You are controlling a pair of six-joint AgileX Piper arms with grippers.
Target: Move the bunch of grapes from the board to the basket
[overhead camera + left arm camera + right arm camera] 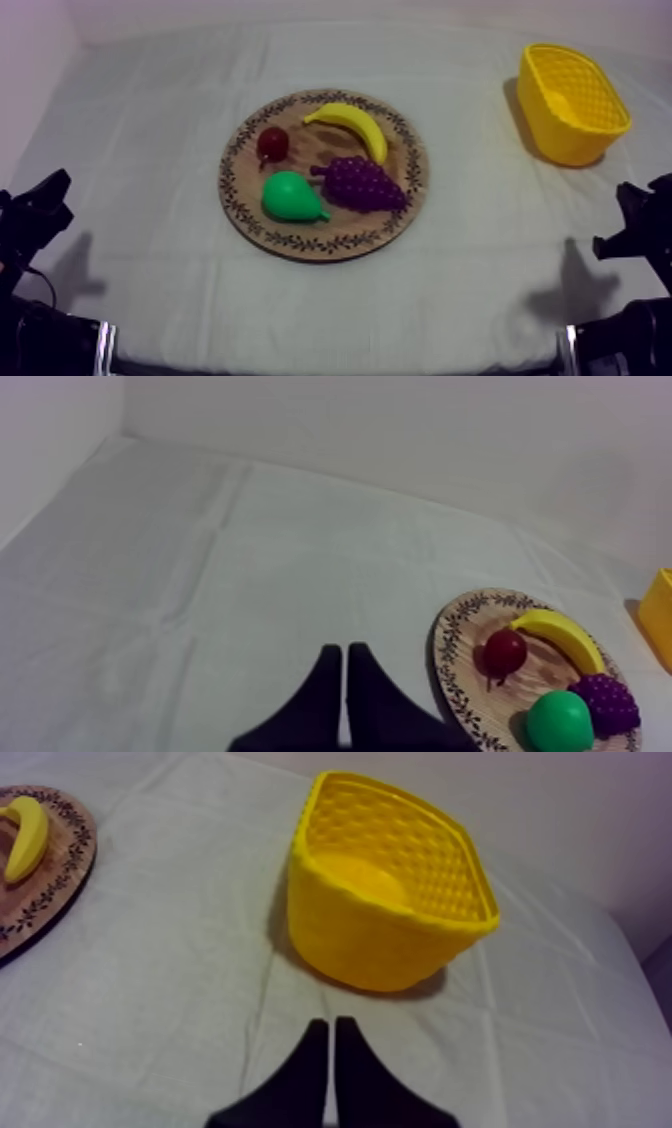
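Four toy fruits share the wooden board [330,242] at mid-counter [150,290]: a banana [352,124] along its far side, a small red fruit [272,143], a green pear [290,197] and the bunch of grapes [365,183]. The grapes lie flat on the board's right half, just beside the pear. Their long axis runs across the board, with the stem end toward the pear and the tip toward the right rim. The yellow basket [560,135] stands upright at far right, well apart. The left tool [345,651] and right tool [331,1022] are clenched on nothing.
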